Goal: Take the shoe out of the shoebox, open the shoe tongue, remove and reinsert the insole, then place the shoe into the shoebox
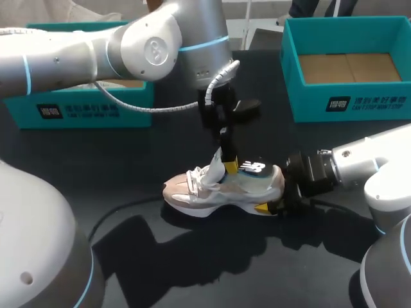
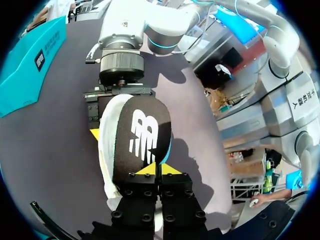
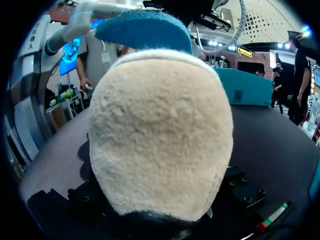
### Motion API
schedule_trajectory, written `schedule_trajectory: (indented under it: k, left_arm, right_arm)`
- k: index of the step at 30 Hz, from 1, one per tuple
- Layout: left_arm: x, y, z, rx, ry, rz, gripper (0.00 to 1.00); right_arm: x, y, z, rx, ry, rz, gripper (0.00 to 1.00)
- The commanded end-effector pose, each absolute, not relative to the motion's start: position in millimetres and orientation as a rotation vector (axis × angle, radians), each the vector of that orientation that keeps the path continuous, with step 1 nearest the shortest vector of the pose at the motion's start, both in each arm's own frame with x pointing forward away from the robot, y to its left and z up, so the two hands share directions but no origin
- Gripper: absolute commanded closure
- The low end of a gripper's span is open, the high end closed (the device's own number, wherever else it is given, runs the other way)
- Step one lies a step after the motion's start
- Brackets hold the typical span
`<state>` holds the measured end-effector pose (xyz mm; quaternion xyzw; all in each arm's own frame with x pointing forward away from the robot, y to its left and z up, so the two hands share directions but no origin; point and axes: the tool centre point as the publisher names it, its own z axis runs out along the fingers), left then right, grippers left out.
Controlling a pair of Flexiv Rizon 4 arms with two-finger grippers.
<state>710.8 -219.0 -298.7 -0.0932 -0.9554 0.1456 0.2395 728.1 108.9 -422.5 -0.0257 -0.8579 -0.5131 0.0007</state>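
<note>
A beige and white sneaker (image 1: 212,192) lies on its sole in the middle of the black table, toe to the left. My right gripper (image 1: 273,204) comes in low from the right and clasps the heel from both sides. In the right wrist view the beige heel (image 3: 160,135) fills the picture and hides the fingers. From above, my left gripper (image 1: 229,168) points down into the shoe's opening, shut on the rim of the black insole (image 2: 142,140) with its white logo. The insole's heel end (image 1: 253,168) stands up out of the shoe, its blue underside (image 3: 145,27) showing above the heel.
An open teal shoebox (image 1: 347,90) stands at the back right. A second teal box (image 1: 77,106) sits at the back left, behind my left arm. The shadow of my left arm's hose trails over the table (image 1: 192,269) left of the shoe.
</note>
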Motion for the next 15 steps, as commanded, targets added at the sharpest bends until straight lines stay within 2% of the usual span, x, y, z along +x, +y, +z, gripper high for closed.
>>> schedule_trajectory:
  k: [1, 15]
  left_arm:
    - [708, -212, -296, -0.255, -2.620, 0.430, 1.00]
    - [697, -254, -293, -0.357, -2.629, 0.482, 1.00]
  right_arm:
    - [728, 110, -423, -0.082, -2.698, -1.606, 1.00]
    - [728, 110, -423, -0.082, -2.698, -1.606, 1.00]
